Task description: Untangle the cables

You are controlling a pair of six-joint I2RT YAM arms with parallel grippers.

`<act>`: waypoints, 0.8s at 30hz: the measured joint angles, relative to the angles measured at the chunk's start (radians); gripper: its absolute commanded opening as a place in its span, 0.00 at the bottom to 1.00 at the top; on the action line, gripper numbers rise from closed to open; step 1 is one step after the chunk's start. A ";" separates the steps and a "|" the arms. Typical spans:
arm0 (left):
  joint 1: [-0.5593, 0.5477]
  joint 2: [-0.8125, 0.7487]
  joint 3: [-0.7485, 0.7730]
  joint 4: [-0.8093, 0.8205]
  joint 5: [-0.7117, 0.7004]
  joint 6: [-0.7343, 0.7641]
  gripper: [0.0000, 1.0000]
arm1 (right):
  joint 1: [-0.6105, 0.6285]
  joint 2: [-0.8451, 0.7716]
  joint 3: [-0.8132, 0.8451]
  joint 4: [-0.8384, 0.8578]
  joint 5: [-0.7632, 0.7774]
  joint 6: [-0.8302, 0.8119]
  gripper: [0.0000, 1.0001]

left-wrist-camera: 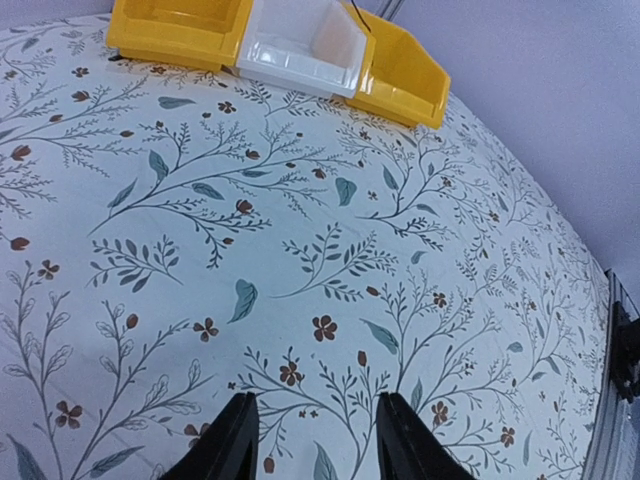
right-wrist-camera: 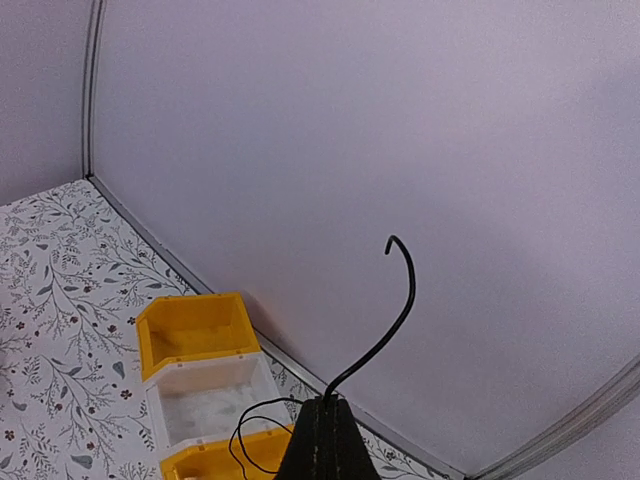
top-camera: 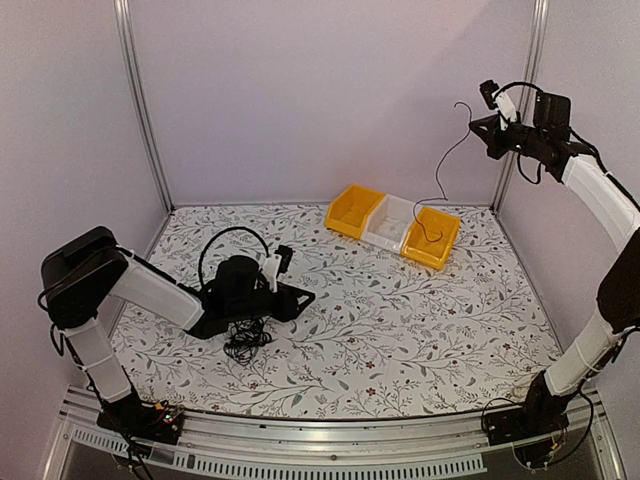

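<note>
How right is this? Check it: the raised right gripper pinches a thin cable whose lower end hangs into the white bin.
Wrong bin. The raised right gripper does pinch the cable, but the top external view shows its lower end hanging into the right-hand yellow bin, not the white bin.

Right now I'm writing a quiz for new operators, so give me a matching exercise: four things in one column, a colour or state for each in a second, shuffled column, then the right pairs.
Things
1. left gripper
2. right gripper
3. clump
4. middle bin

States
a. white
b. shut on a cable
c. open, holding nothing
d. black, tangled

Pairs: 1-c; 2-b; 3-d; 4-a
</note>
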 measured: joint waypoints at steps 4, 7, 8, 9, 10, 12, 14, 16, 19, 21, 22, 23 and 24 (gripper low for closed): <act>0.000 0.011 0.000 0.000 0.001 -0.002 0.40 | 0.000 0.002 -0.091 0.013 0.000 0.001 0.00; 0.000 0.019 0.000 0.002 0.005 -0.007 0.40 | -0.005 0.002 -0.146 0.040 0.000 0.004 0.00; 0.000 0.024 0.000 0.003 0.007 -0.008 0.40 | -0.008 0.002 -0.162 0.045 0.000 0.004 0.00; 0.000 0.029 0.000 0.004 0.010 -0.010 0.40 | -0.012 0.002 -0.178 0.045 0.000 0.004 0.00; 0.000 0.034 0.000 0.004 0.013 -0.011 0.40 | -0.016 0.002 -0.191 0.047 0.000 0.004 0.00; 0.000 0.047 0.000 0.006 0.017 -0.013 0.40 | -0.027 0.002 -0.207 0.047 0.000 0.005 0.00; 0.000 0.060 0.000 0.006 0.019 -0.014 0.40 | -0.049 0.000 -0.217 0.047 0.000 0.008 0.00; 0.000 0.070 0.002 0.007 0.022 -0.015 0.40 | -0.076 -0.009 -0.226 0.047 0.001 0.008 0.00; 0.000 0.077 0.007 0.008 0.024 -0.015 0.40 | -0.102 -0.030 -0.233 0.028 0.002 0.007 0.00; 0.000 0.079 0.009 0.012 0.026 -0.015 0.40 | -0.108 -0.047 -0.236 0.010 0.000 0.007 0.00; 0.000 0.080 0.010 0.015 0.028 -0.015 0.40 | -0.108 -0.057 -0.239 -0.001 -0.006 0.007 0.00; 0.000 0.082 0.011 0.016 0.030 -0.015 0.40 | -0.107 -0.070 -0.244 -0.015 -0.017 0.007 0.00; 0.000 0.083 0.011 0.017 0.032 -0.015 0.40 | -0.106 -0.082 -0.248 -0.027 -0.023 0.007 0.00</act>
